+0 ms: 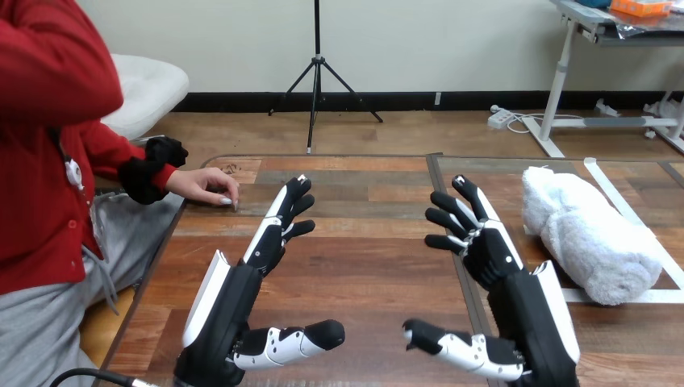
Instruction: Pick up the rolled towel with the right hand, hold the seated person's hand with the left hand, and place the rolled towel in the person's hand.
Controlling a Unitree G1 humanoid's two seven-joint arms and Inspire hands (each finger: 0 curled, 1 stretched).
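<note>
1. The wooden table (pixel 363 266) is carrying everything here, and the rolled towel (pixel 585 234) is my landmark for the rest.
2. That towel is lying on its side at the table's right part, not yet picked up. It's sitting inside white tape (pixel 653 296) lines, so I'm guessing that's a marked start spot.
3. The right hand (pixel 484 250) is hovering just left of the towel, apart from it, with its fingers spread wide and straight and nothing in them. I'm reading it as parked on the towel's side because the grab is its job.
4. The left hand (pixel 266 242) is hanging well left of the towel, also fingers straight, thumb sticking out, carrying nothing. It's pointing forward, not toward the person, though it's meant to be holding their hand.
5. The person's hand (pixel 202 187) is resting furthest left of the towel, fingertips on the table's edge, apart from the left hand.
6. Container-wise, that hand is the "bowl" for this task, and it's lying palm-down with nothing in it, so I'm thinking it needs turning up first.
</note>
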